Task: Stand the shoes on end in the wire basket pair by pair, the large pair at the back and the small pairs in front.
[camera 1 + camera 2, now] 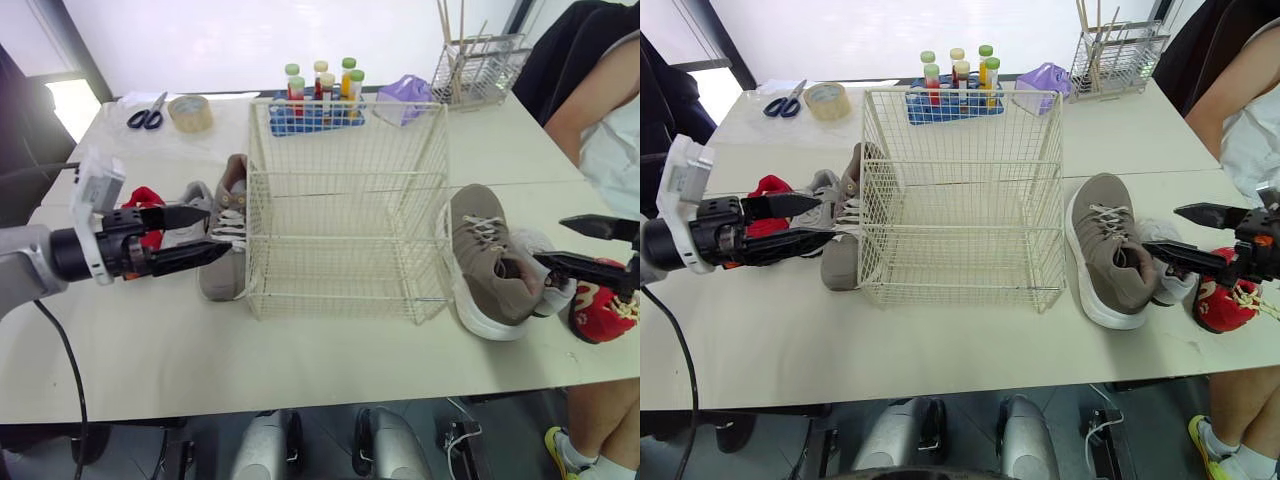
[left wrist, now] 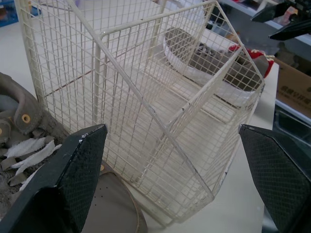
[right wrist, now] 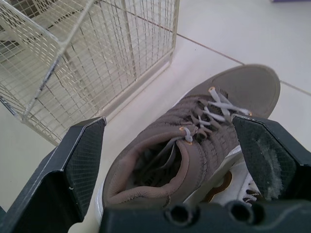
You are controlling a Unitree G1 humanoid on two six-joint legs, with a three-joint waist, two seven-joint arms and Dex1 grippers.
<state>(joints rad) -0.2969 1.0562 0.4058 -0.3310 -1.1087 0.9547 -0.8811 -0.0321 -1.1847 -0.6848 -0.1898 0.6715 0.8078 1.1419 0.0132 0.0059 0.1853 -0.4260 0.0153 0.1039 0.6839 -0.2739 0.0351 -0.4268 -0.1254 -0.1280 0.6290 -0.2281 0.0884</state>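
At tabletop (image 1: pixel 150 350) centre: cream wire basket (image 1: pixel 345 210), standing upright with its open top up.
Left of basket: left large shoe (image 1: pixel 222 272), taupe, on its sole just beside the basket's left wall, toe toward you, white laces loose.
Beyond that shoe: small grey shoe (image 1: pixel 192 200) and left red shoe (image 1: pixel 146 198), close together and partly hidden by your left arm.
Your left hand (image 1: pixel 212 232): fingers spread wide, holding nothing. It sits level with the left large shoe's laces, one finger over the small grey shoe and the other by the laces. You cannot tell whether it touches them.
Right of basket: right large shoe (image 1: pixel 488 262), taupe with a white sole, lying on its sole near the basket's right wall, toe pointing away from you.
Your right hand (image 1: pixel 553 243): fingers wide apart and empty, aimed at that shoe's collar, with the lower fingertip at the heel.
By that heel: small white shoe (image 1: pixel 553 298), and right red shoe (image 1: pixel 600 305) just beside it at the tabletop edge.
Far edge: scissors (image 1: pixel 148 113), tape roll (image 1: pixel 190 112), rack of capped tubes (image 1: pixel 320 95), wire rack with sticks (image 1: pixel 480 65).
Right side: person (image 1: pixel 610 120) seated beside the tabletop.
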